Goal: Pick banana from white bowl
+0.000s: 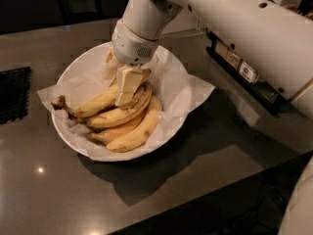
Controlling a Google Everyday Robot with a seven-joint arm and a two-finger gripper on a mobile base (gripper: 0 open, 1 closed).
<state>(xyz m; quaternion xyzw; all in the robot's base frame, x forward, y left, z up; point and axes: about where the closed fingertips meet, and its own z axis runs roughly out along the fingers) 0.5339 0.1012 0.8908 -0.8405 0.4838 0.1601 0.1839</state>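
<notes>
Blocky cream fingers (128, 84) of gripper (117, 89) part open at long flecked banana (95, 104) in paper-lined white bowl (78, 148)

- The gripper (122, 89) sits low over the middle of the white bowl (73, 146), down among the bananas (132, 136); its arm (234, 23) blocks the 1 o'clock approach.
- Crinkled paper (190, 89) stands up past the rim at 3 o'clock.
- A black mat (13, 94) lies at 9 o'clock and a labelled rack (239, 67) at 2 o'clock, both apart from the bowl.
- Open counter (195, 170) runs from 4 to 7 o'clock.
</notes>
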